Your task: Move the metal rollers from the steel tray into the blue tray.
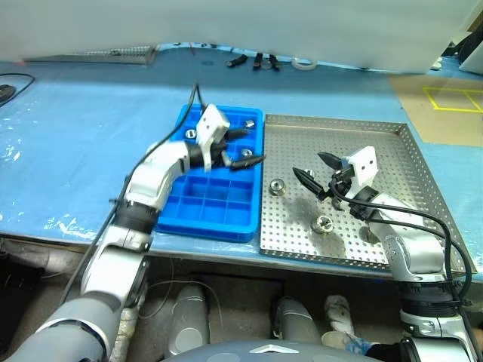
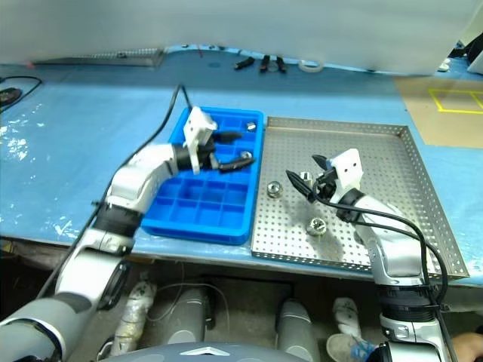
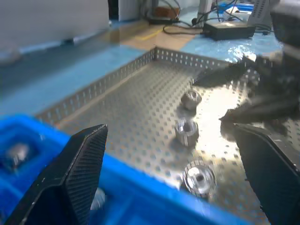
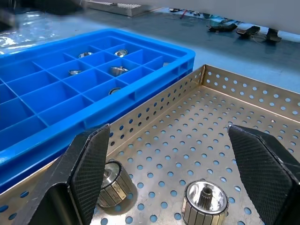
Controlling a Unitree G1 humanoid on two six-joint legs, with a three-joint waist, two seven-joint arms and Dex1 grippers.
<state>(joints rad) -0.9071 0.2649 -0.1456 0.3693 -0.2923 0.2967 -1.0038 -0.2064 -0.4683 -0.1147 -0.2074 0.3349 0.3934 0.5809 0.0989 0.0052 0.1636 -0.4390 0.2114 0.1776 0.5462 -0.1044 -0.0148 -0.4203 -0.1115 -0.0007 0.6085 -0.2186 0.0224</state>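
Observation:
The blue tray lies left of the steel tray, side by side. Three metal rollers stand on the steel tray's left part: one by the blue tray, one nearer the front, one further back. Several more rollers sit in blue tray compartments, mostly in the far rows. My left gripper hovers open and empty above the blue tray's right columns, pointing towards the steel tray. My right gripper is open and empty well above the steel tray and its rollers.
The pale blue table covering spreads to the left. Small black tools and a tape roll lie at the table's back edge. A narrow perforated strip is at the far left. The steel tray's right half is bare.

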